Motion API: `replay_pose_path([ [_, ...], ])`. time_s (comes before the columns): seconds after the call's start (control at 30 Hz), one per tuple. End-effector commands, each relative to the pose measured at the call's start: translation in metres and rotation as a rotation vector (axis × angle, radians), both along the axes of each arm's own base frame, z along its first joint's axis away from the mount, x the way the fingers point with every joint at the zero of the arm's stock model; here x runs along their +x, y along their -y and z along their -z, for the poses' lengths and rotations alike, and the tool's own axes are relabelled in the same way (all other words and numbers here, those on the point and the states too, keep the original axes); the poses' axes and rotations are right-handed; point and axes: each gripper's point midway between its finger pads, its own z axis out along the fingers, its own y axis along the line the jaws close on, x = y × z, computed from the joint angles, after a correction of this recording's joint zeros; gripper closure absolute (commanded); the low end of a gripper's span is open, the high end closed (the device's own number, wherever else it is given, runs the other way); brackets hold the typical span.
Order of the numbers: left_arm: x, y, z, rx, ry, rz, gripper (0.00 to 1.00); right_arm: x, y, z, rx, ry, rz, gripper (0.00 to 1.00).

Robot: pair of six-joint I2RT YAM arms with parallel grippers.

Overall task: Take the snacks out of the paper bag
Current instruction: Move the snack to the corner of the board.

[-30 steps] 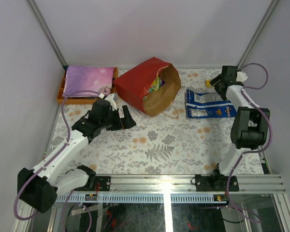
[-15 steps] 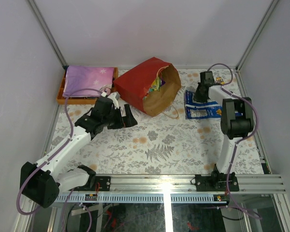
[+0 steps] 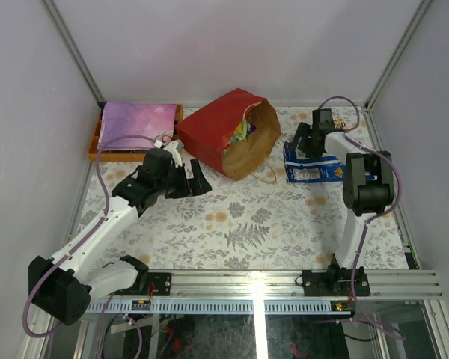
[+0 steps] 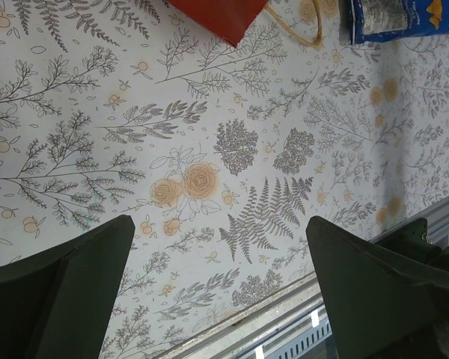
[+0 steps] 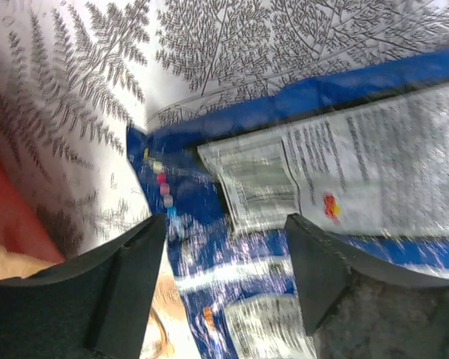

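Paper bag (image 3: 212, 134) lying on its side holds colourful snacks (image 3: 242, 131)

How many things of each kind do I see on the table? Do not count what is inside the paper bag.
Paper bag: 1
Snack bag: 1
Tray: 1
Purple item: 1
Total: 4

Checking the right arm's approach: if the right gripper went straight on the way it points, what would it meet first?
Most likely the blue-white bag, lying straight ahead of the right gripper and filling the gap between its parted fingers. How close it is, I cannot tell.
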Motion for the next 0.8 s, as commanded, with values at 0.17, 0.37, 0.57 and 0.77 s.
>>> replay_pose_path([
  [0.17,0.010,0.000,-0.014,0.009,0.035,-0.002,0.00,-0.035,0.111,-0.083,-0.224,0.139,0.309,0.00],
  [0.37,0.014,0.002,-0.013,0.026,0.034,0.022,0.00,-0.069,0.137,-0.052,-0.373,0.025,0.364,0.01],
  [0.57,0.016,0.005,-0.012,0.036,0.027,0.044,0.00,-0.064,0.129,-0.022,-0.361,-0.022,0.281,0.01],
  [0.77,0.017,0.003,-0.011,0.040,0.024,0.033,0.00,-0.045,0.122,-0.010,-0.326,-0.026,0.250,0.01],
])
